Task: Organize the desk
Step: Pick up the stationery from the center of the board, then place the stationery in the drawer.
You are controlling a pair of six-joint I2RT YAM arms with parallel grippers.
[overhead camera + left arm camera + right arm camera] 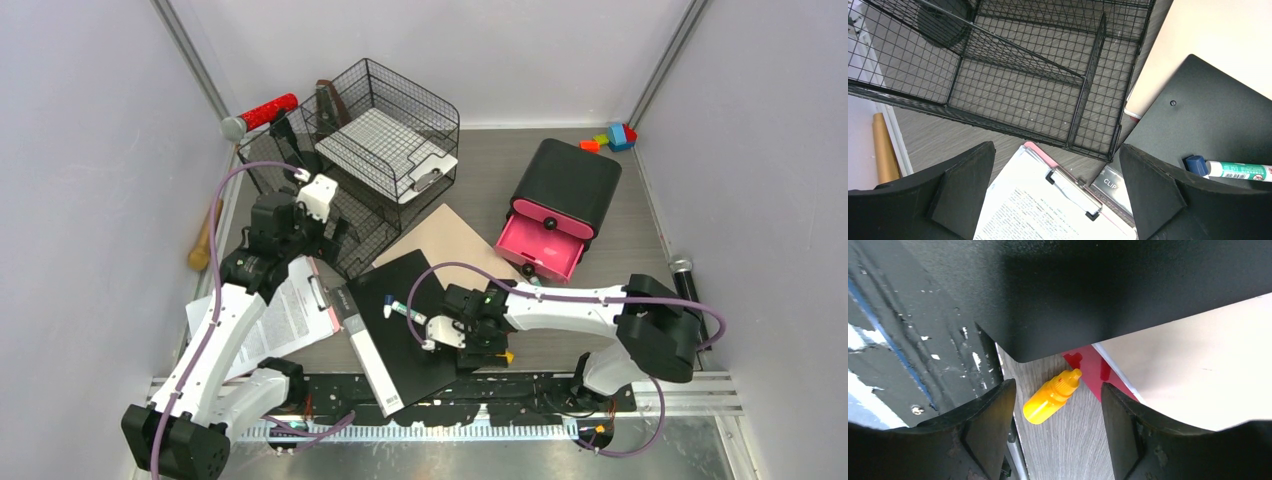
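The desk (480, 170) is a grey wood-grain top strewn with office items. My left gripper (335, 232) hangs open over a pink clipboard (1048, 210) of printed pages, just in front of the black wire-mesh rack (1013, 75); nothing sits between its fingers (968, 185). My right gripper (1058, 385) is open low over the desk's front edge. A small yellow dropper bottle (1050, 397) lies on the wood between its fingers, untouched. In the top view the bottle (507, 356) peeks out beside the right gripper (485, 335).
A black board (420, 320) carries a green-and-white tube and a small blue-and-white item and overlaps a tan envelope (445, 240). A black drawer unit (560, 200) has its pink drawer pulled out. A clip box (1110, 182), red microphone (262, 113), toy blocks (612, 137) and another microphone (685, 280) lie around.
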